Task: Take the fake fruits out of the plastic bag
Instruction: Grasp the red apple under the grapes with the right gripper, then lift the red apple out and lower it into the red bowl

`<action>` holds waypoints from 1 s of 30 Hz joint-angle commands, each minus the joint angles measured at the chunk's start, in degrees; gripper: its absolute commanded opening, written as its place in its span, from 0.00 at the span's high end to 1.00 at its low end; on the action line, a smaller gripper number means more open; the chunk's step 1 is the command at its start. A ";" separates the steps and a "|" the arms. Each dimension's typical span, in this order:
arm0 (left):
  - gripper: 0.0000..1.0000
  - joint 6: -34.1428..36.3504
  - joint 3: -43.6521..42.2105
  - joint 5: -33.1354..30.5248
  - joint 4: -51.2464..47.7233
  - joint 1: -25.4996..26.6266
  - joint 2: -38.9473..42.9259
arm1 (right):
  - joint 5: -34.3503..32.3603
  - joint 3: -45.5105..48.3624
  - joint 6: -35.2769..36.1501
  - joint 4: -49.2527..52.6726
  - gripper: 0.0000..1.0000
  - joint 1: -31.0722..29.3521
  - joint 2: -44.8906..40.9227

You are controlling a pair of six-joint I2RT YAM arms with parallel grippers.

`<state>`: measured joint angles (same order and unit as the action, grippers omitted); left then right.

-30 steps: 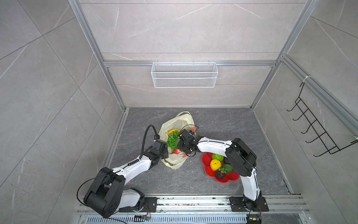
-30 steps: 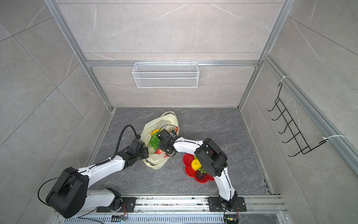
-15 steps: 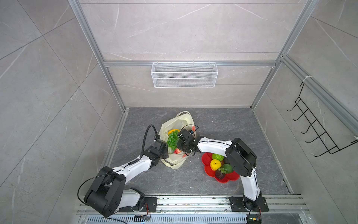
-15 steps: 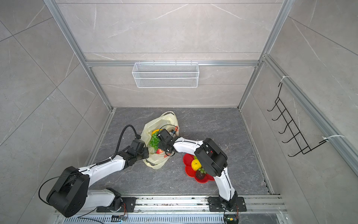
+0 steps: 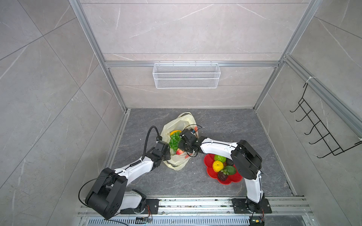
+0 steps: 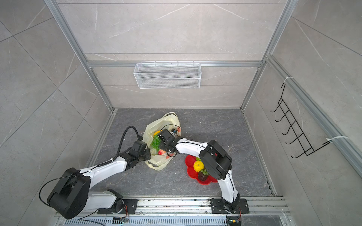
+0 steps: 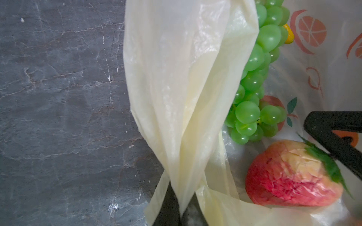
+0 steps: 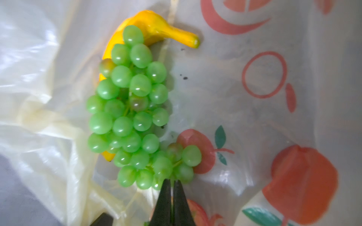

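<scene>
— Left gripper (image 7: 181, 197)?
— Jaws pinched on a fold of the plastic bag (image 7: 176, 78).
— Right gripper (image 8: 172, 187)?
— Inside the bag, jaws pressed together by the near end of the grape bunch (image 8: 129, 109), apparently on the red strawberry's leaves. The bunch runs lengthwise straight ahead of them. This is the nearer arm.

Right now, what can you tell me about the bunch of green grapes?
The green grape bunch is a cluster of shiny, slightly see-through plastic balls on thin green stems. It lies on its side inside the plastic bag, partly over the yellow banana. The right hand is shut near one end of it, seemingly pinching a strawberry's leaves there. The red strawberry lies near that end, a little apart.
</scene>
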<state>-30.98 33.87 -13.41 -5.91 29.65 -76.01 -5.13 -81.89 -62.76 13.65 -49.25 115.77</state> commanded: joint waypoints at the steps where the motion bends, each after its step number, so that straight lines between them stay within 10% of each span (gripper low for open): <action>1: 1.00 1.39 2.24 -0.92 0.79 0.23 -0.46 | -2.12 -2.04 4.40 1.82 1.00 -0.82 -4.44; 19: 1.00 1.29 2.07 -0.82 0.91 0.23 0.07 | -18.68 5.46 17.55 16.10 1.00 -1.24 -29.77; 30: 1.00 1.30 1.84 -1.43 1.21 0.32 0.20 | -34.07 16.34 13.42 32.63 1.00 1.31 -45.96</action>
<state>-30.98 33.89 -13.45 -5.89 29.65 -76.01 -32.88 -67.59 -47.22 39.05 -49.19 74.24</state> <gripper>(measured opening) 0.043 0.052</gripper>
